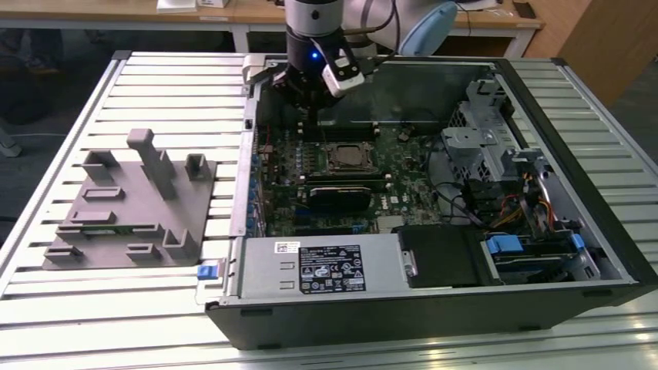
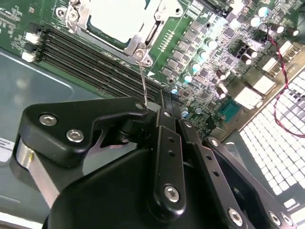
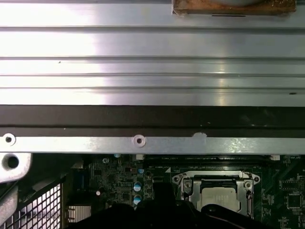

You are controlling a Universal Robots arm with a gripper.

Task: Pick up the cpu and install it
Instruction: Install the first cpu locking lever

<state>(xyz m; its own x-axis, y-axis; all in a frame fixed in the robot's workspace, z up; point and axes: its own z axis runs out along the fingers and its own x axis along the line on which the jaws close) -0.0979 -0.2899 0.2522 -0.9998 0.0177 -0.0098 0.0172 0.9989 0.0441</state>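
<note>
Cpu (image 1: pixel 347 156) sits in its socket below the upright arm (image 1: pixel 313 46).

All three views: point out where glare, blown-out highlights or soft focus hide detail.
Exterior view: the ribbed metal table glares bright near the grey plastic fixture. Second wrist view: the pale silver-white square cpu in its socket is washed nearly white, and the black gripper up close looks soft. First wrist view: broad glare bands cross the grooved metal surface; the motherboard below sits in shadow.

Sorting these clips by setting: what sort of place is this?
Probably a robotics lab or test bench: an open computer case lies on a slatted metal table, beside a grey fixture, with wooden desks behind.
</note>
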